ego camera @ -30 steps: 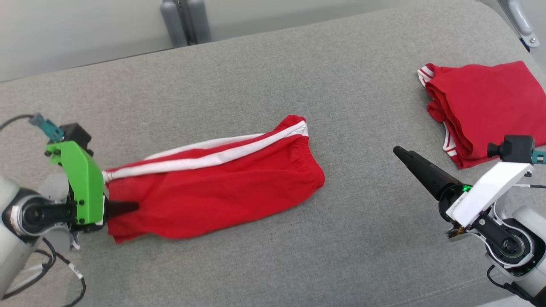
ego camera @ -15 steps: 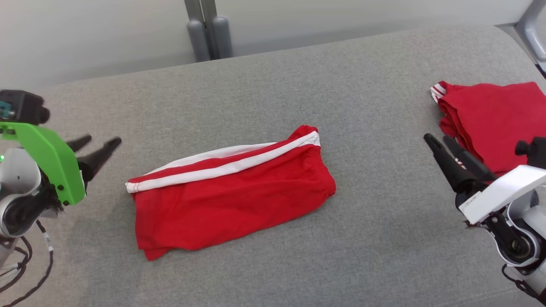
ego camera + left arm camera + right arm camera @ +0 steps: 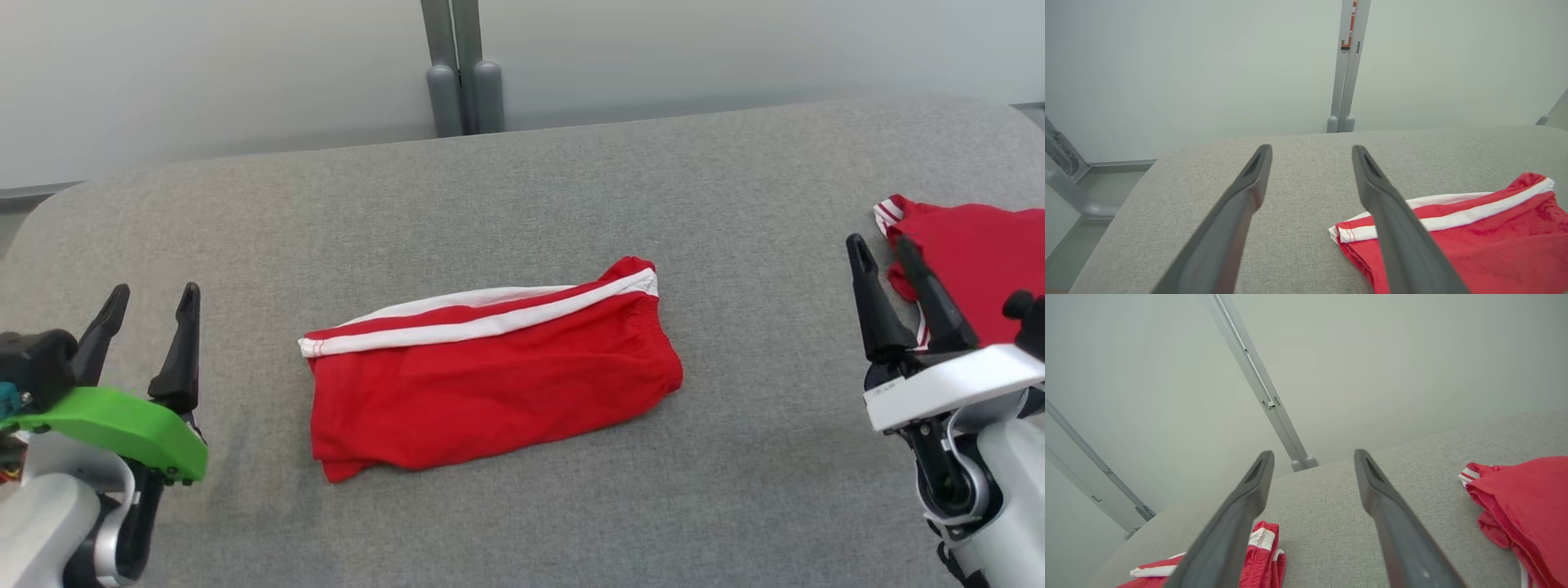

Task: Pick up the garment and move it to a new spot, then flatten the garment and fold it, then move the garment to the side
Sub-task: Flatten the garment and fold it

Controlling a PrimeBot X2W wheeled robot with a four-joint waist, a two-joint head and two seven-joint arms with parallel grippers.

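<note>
The garment (image 3: 490, 367), red shorts with a white side stripe, lies folded flat in the middle of the grey padded table (image 3: 522, 204). My left gripper (image 3: 153, 296) stands open at the lower left, clear of the cloth and holding nothing. In the left wrist view the garment (image 3: 1474, 228) lies to the right of the open left gripper (image 3: 1311, 149). My right gripper (image 3: 880, 243) is open at the right, apart from the garment. The right wrist view shows the open right gripper (image 3: 1314, 454) above bare table, with the garment's waistband end (image 3: 1261, 555) at the lower left.
A second red garment (image 3: 971, 261) with striped trim lies folded at the table's right edge, just behind my right gripper; it appears as the second red garment (image 3: 1523, 510) in the right wrist view. A grey post (image 3: 461, 73) stands behind the table against the pale wall.
My left gripper opened, let go of the garment's left end and drew back to the lower left. The head camera tilted, shifting the whole picture. The garment now lies free.
</note>
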